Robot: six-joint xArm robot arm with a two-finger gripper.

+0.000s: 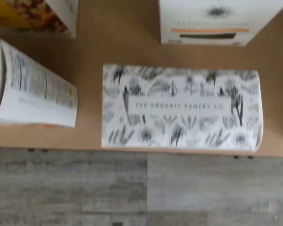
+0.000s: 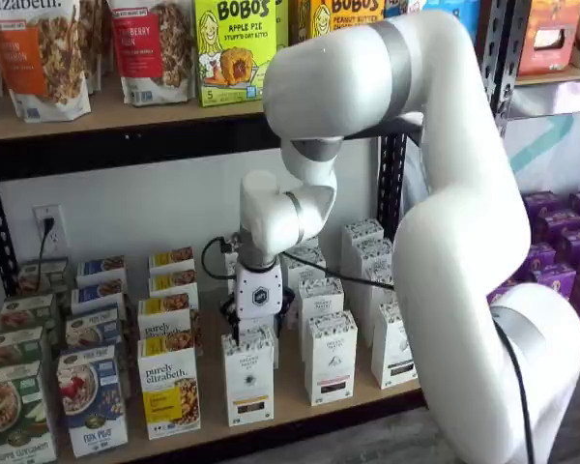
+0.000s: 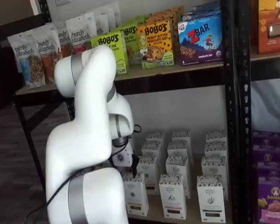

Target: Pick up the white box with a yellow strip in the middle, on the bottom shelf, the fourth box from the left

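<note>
white box (image 2: 248, 375): tall narrow carton at the front edge of the bottom shelf (image 2: 300, 404), front of its row, upright. dark speckled plant print around its top, a dark label low on its face. in the wrist view its top (image 1: 181, 108) fills the middle, printed with black leaf drawings and a line of small capitals. in a shelf view it shows beside the arm's lower body (image 3: 136, 194).

bottom shelf: light tan board in a black metal rack.

gripper (image 2: 258, 324): white body with a dark round emblem, hanging straight down from the wrist, directly over the white box and very close to its top. the fingers themselves are hard to make out against the cartons; the jaws stand at their widest, and nothing is seen held between them. in the other shelf view the arm hides most of it.

yellow-band box (image 2: 168, 384): wider carton with a granola photo, just beside the white box on its left as the camera sees it, front edge of the same board.

matching white cartons (image 2: 330, 355): several rows on the other side of the white box, running back towards the wall.

blue box (image 2: 93, 398): further along the front edge past the yellow-band box.

floor (image 1: 141, 188): grey planks below the shelf edge in the wrist view.
</note>
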